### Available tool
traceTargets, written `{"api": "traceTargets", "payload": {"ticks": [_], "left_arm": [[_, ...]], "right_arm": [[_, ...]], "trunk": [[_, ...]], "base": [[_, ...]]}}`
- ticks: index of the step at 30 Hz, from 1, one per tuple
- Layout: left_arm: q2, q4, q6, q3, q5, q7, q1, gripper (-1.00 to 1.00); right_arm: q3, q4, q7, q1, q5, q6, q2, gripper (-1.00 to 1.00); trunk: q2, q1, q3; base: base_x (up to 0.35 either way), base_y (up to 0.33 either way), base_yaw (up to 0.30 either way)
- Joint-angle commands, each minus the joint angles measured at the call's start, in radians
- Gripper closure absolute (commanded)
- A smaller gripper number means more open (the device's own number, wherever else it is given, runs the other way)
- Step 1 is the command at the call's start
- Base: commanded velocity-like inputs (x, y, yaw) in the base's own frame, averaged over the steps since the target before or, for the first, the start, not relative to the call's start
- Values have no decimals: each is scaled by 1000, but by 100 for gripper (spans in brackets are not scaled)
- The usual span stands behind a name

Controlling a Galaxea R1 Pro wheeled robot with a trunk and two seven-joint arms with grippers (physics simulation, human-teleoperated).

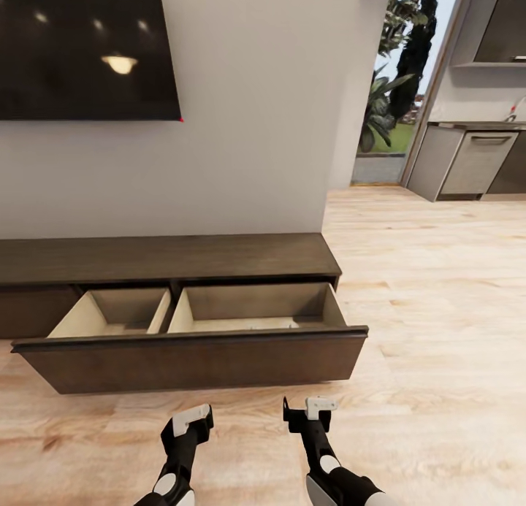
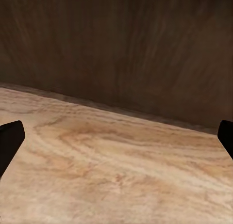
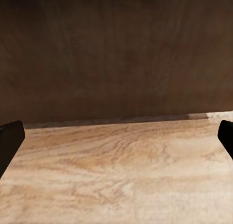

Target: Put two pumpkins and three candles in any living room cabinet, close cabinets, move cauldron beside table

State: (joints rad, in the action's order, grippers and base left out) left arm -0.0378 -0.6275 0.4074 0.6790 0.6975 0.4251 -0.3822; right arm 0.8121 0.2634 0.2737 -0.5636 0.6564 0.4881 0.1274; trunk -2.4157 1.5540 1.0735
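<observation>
Both grippers — left [image 1: 191, 424], right [image 1: 310, 412] — spread wide, empty; the open drawer [image 1: 197, 360] just ahead could get rammed.

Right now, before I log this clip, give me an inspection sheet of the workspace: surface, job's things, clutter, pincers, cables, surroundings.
Surface: pale wood floor; cabinet top bare.
Job's things: long dark-brown cabinet against the wall, its drawer pulled open; candle tips just show in the right beige compartment, the visible part of the left one holds nothing. Pumpkins, cauldron: nothing seen.
Clutter: nothing seen.
Pincers: left pincer and right pincer low in front of the drawer front, both open, holding nothing.
Cables: nothing seen.
Surroundings: dark screen on the wall above the cabinet; grey kitchen units and a plant beyond a doorway at far right.
</observation>
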Motion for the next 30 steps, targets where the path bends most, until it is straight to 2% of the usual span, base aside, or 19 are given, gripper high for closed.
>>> {"api": "traceTargets", "payload": {"ticks": [1,7,24,30], "left_arm": [[0,1,5,8,2,7,-1,-100],[1,6,5,8,-19,7,-1,-100],[-2,6,4,7,-21,7,-1,-100],[-2,6,4,7,-21,7,-1,-100]], "right_arm": [[9,0,7,-1,5,3,0,-100],[9,0,7,-1,5,3,0,-100],[9,0,7,-1,5,3,0,-100],[9,0,7,-1,5,3,0,-100]], "trunk": [[0,0,1],[0,0,1],[0,0,1],[0,0,1]], "base": [[161,44,0],[278,24,0],[310,1,0],[185,0,0]]}}
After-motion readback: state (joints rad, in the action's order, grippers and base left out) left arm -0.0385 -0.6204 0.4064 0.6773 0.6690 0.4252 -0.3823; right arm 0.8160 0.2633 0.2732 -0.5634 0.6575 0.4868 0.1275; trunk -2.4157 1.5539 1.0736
